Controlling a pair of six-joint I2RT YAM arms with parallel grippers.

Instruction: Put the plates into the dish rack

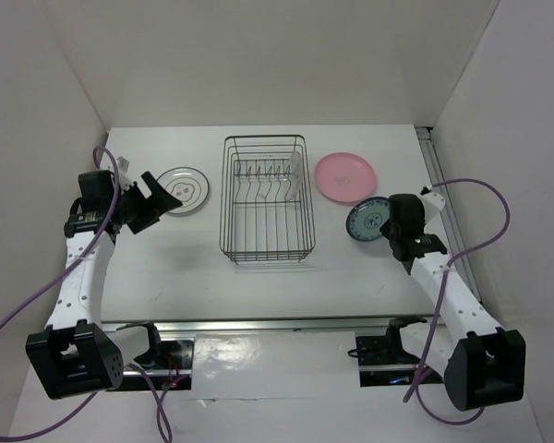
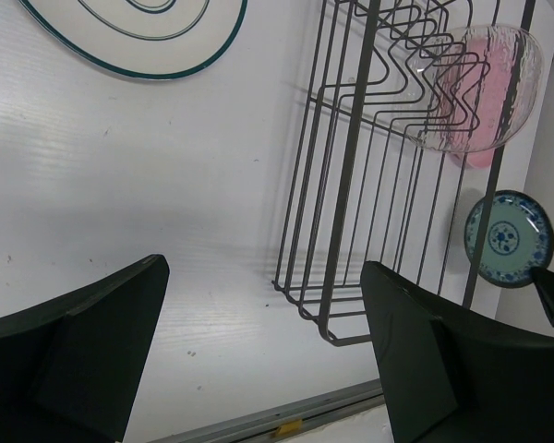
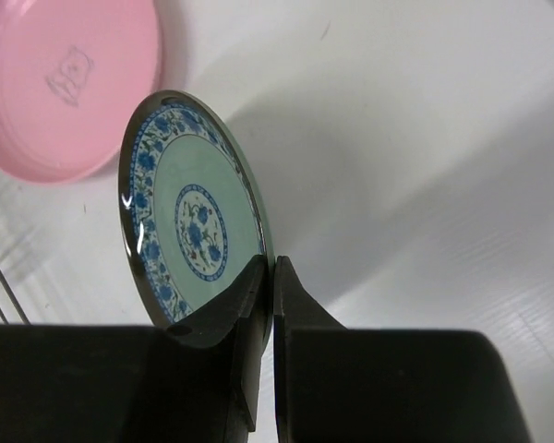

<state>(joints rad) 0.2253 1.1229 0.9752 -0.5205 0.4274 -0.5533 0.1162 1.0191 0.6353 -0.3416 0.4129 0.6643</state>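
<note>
You're looking at a green plate (image 3: pixel 196 217) with blue flowers, a pink plate (image 1: pixel 345 175), a white plate (image 1: pixel 184 189) ringed in dark lines, a clear glass plate (image 1: pixel 295 175) and a dark wire rack (image 1: pixel 264 137).

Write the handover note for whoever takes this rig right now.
The left end effector is open and empty, near the white ringed plate, which lies flat left of the dish rack.
The right end effector is shut on the rim of the blue-green plate, which is tilted up, right of the rack.
Done: the clear glass plate stands among the rack's tines.
To do: rack the blue-green plate, the white ringed plate and the pink plate, which lies flat right of the rack.
</note>
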